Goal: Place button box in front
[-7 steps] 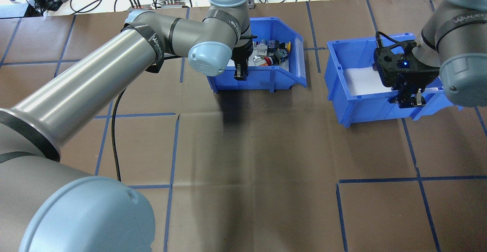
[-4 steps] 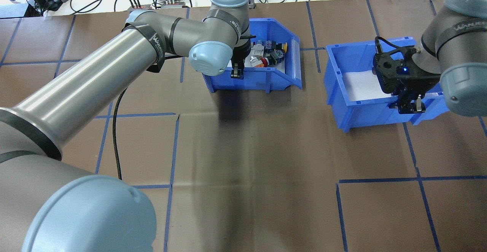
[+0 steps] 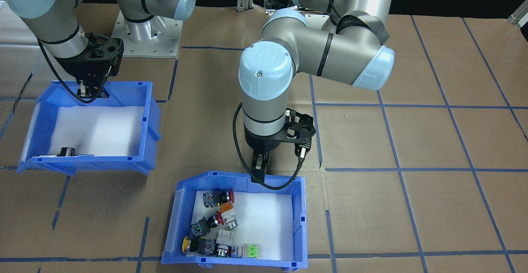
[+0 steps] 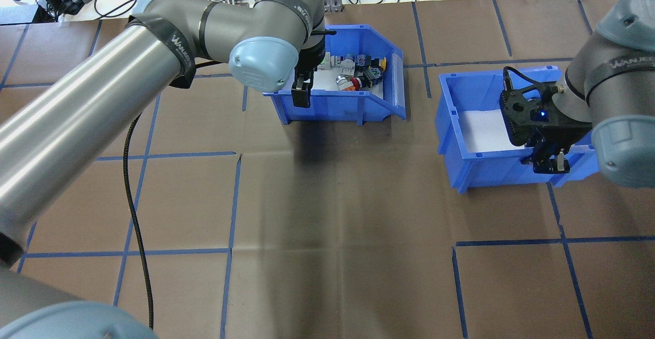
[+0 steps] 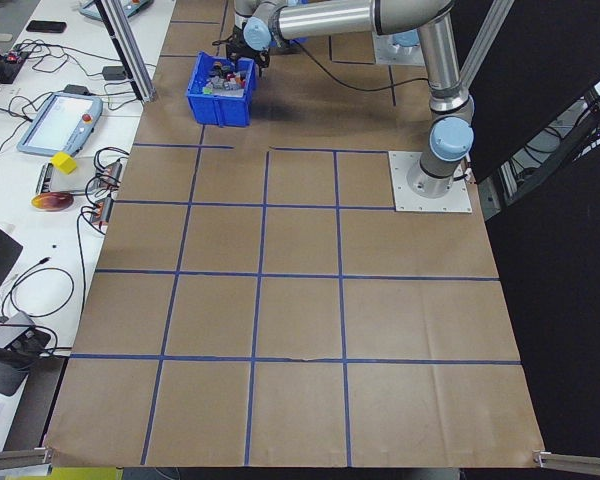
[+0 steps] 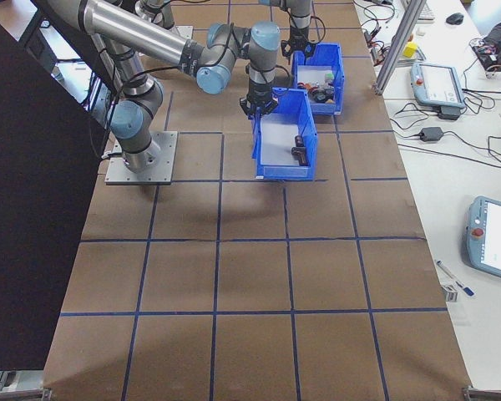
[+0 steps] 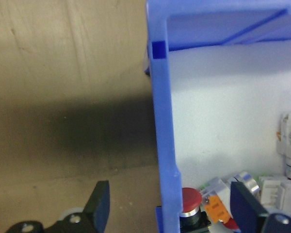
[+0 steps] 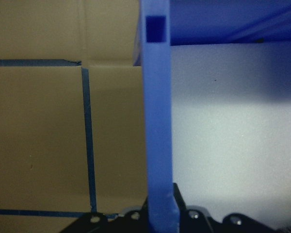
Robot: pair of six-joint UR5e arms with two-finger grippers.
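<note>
One blue bin sits on the brown paper-covered tabletop (image 4: pixel 327 216), another is held up above it, and two arms work at them, one gripper per bin.

Nearer the robot's edge of the table hangs the second blue bin (image 4: pixel 471 162), on the robot's right. Its white liner is nearly bare; one dark cylinder (image 3: pixel 66 151) lies against its low front lip. The right gripper (image 4: pixel 548 162) comes down almost vertically from a bent elbow, and its fingers are clamped on that bin's rear wall, the wall nearest the robot; the right wrist view shows the blue wall running straight up between the black finger bases.

Farther out, close to the operators' edge and left of the other bin in the overhead view, sits the button box (image 4: pixel 332 111). Its white foam carries about six push-button switches (image 3: pixel 214 223) with red, yellow and green caps, heaped toward one side. The left arm stretches long across the table, wrist pointing down, and the left gripper (image 3: pixel 258 170) straddles the rear wall of this box. In the left wrist view its two fingers (image 7: pixel 101 208) stand apart, one outside the wall and one inside, with visible gaps to the plastic.
</note>
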